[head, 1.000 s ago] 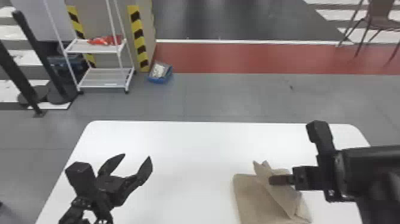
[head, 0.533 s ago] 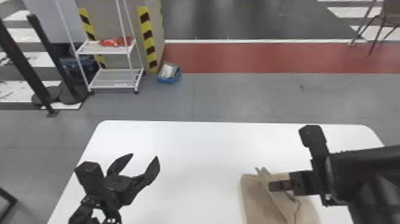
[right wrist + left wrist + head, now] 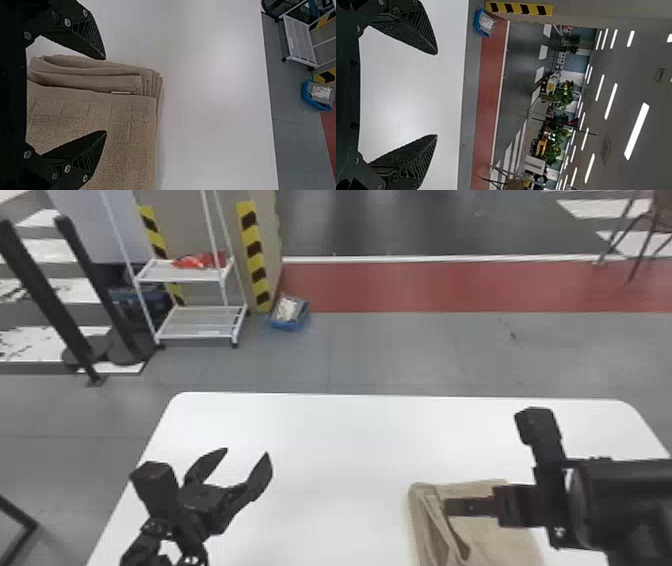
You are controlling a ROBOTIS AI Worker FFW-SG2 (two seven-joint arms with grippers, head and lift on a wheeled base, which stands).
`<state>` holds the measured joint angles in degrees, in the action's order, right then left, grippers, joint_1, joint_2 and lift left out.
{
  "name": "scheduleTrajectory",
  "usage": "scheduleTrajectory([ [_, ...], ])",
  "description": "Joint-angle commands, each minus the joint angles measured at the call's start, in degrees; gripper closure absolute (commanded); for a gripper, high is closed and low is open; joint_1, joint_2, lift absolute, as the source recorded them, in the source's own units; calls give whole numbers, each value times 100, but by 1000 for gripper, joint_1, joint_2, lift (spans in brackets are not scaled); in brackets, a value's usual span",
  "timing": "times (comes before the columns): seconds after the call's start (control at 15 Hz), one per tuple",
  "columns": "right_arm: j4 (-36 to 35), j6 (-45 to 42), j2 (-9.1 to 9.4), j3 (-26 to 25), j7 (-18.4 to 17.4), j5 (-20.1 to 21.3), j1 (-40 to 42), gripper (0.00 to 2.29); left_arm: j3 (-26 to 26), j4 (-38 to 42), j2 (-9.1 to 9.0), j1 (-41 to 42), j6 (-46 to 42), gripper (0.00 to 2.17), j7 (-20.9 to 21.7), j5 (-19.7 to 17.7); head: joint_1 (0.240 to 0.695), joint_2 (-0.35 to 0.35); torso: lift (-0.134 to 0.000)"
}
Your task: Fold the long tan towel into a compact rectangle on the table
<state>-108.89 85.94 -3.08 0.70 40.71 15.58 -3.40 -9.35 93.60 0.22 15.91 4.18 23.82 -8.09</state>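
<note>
While the left pincer point(image 3: 246, 455) hangs over the left part of the desk point(image 3: 350, 450), spread wide and empty, the right pincer point(image 3: 452, 507) is over the tan towel point(image 3: 492, 542), also spread, pinching nothing. Towel: on the desk's right part, partly folded, layers bunched along its left side. Small pale tag point(image 3: 121, 92) peeks from the folds. Beyond the desk: white wire rack point(image 3: 200, 322), blue bin point(image 3: 287, 325) beside it on the floor.
</note>
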Motion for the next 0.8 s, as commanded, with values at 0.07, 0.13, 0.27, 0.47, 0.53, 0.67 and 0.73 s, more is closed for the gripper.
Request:
scheduleTrajectory([
  [0.07, -484, 414, -18, -254, 648, -28, 208, 218, -6, 0, 4, 0, 0, 151, 0, 0, 695, 66, 0],
  [0.13, -616, 414, -62, -281, 824, 24, 279, 218, -6, 0, -4, 0, 0, 151, 0, 0, 695, 72, 0],
  [0.27, -853, 414, -141, -386, 1360, 262, 472, 336, -6, 0, 4, 0, 0, 151, 0, 0, 695, 79, 0],
  [0.47, -1178, 414, -308, -562, 1756, 481, 947, 1261, 3, 9, -4, -18, 0, 151, 0, 9, 695, 66, 0],
  [0.53, -1257, 414, -360, -667, 1905, 543, 1079, 1396, 3, 9, 4, -18, 0, 151, 0, 9, 695, 56, 0],
  [0.67, -1266, 414, -483, -799, 2239, 701, 1333, 1487, 12, 18, -4, -18, 18, 151, 0, 9, 695, 40, 0],
  [0.73, -1231, 414, -510, -799, 2274, 842, 1386, 1737, 29, 18, -4, -18, 18, 151, 0, 9, 695, 33, 0],
])
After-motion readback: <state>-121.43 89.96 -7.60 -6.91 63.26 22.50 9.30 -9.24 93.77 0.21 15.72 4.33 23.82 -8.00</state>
